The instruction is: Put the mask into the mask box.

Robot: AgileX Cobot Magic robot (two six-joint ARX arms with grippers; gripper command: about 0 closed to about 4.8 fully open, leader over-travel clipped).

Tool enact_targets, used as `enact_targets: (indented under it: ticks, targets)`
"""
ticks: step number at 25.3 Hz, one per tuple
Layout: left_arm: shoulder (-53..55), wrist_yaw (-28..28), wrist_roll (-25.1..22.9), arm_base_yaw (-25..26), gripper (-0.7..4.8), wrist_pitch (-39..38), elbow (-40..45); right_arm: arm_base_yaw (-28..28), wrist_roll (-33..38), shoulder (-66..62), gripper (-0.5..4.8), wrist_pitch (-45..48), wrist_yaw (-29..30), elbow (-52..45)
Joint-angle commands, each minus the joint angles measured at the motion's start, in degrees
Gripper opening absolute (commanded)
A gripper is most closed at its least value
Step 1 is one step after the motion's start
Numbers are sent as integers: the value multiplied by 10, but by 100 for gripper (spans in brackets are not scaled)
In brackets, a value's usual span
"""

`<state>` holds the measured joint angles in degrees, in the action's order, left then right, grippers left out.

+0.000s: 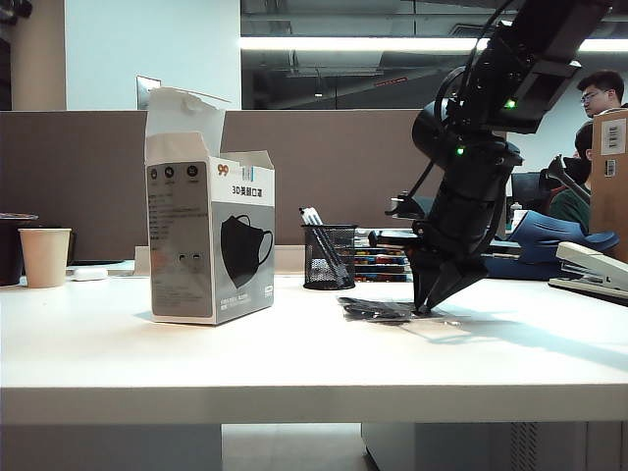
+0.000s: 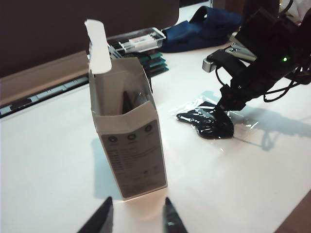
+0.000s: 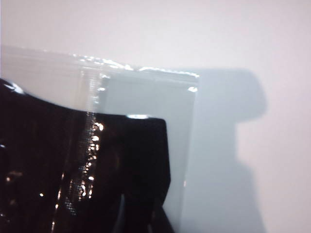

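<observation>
On white table point(image 1: 147, 363), glossy crinkled mask point(image 2: 206, 124) under right claw point(image 1: 424, 309), left claw point(image 2: 137, 216) well away from carton point(image 2: 129, 141)

mask point(image 2: 206, 124): black cloth in glossy, crinkled clear plastic wrapper. mask box point(image 1: 210, 240), left of frame: matt printed cardboard. Table point(image 1: 294, 363): smooth white, slight sheen. Pen cup point(image 1: 329, 257): black wire mesh.

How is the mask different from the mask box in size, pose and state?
The mask is small, while the mask box is much larger. The mask lies flat on the table; the mask box stands upright. The mask is black in a clear wrapper, with the right gripper down on it; the mask box is white and grey with its top flap open, and the left gripper hovers part open, well away from it. Both rest on the same table.
</observation>
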<state>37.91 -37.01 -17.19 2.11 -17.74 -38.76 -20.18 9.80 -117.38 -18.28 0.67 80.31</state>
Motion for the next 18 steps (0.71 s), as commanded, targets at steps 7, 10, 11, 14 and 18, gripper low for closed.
enact_targets:
  ticks: [7,10,11,14,18]
  targets:
    - [7,-1,-4,1,125,7,-3,-3,3,34,297,-46,5,-8]
    - [7,-1,-4,1,126,7,-3,-7,3,34,344,-43,5,-8]
    - [7,-1,-4,1,125,7,-3,-9,3,34,385,-45,3,-8]
    - [7,-1,-4,1,125,7,-3,-17,3,34,474,-47,-3,-8]
    - [7,-1,-4,1,125,7,-3,-33,3,35,479,-43,-8,-8]
